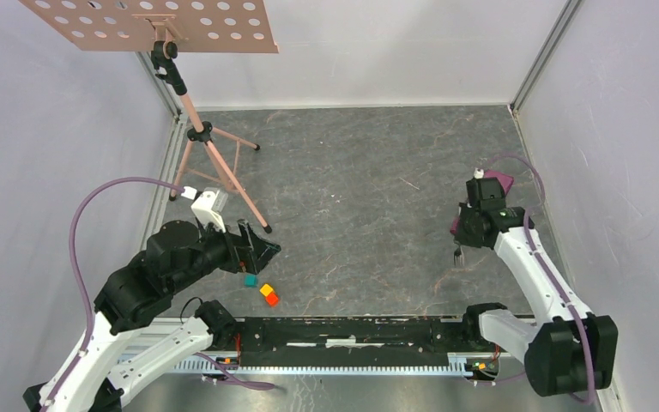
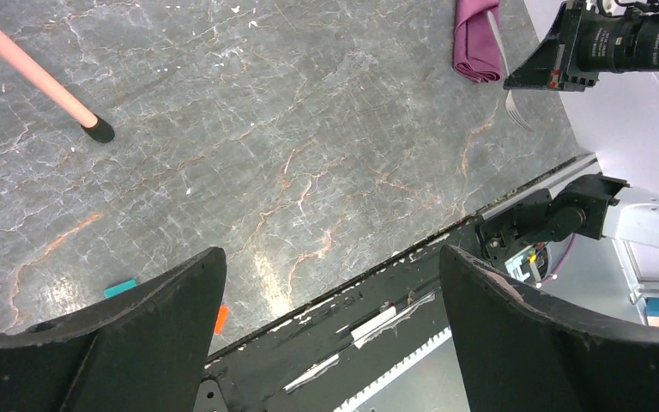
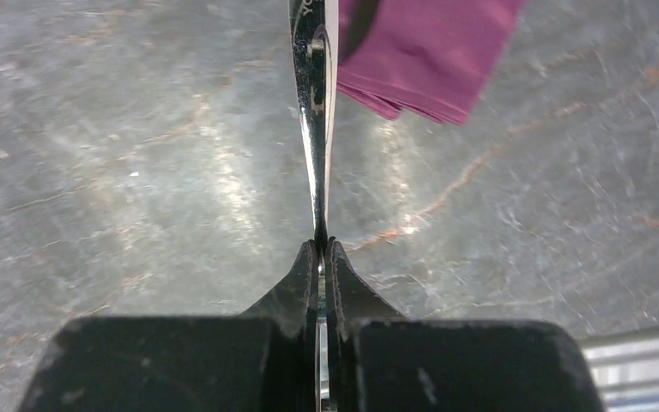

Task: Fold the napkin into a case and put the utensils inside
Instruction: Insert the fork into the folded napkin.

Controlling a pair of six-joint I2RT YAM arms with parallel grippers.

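The napkin (image 3: 429, 51) is a plum-purple cloth folded into a narrow bundle, lying at the right of the table. From above, only bits of the napkin (image 1: 504, 180) show round my right wrist. My right gripper (image 3: 320, 245) is shut on a slim silvery fork (image 3: 313, 129), held edge-on, its handle reaching toward the napkin's end. The left wrist view shows the fork's tines (image 2: 517, 113) sticking out just beyond the napkin (image 2: 476, 43). My left gripper (image 2: 330, 283) hangs wide open over the table's near edge at the left, with nothing between its fingers.
Teal (image 1: 249, 281), yellow (image 1: 267, 290) and orange (image 1: 272, 299) blocks lie by the left gripper (image 1: 253, 249). A pink tripod stand (image 1: 210, 163) occupies the back left, its feet (image 2: 99, 130) on the table. White walls enclose three sides; a black rail (image 1: 352, 335) runs along the front.
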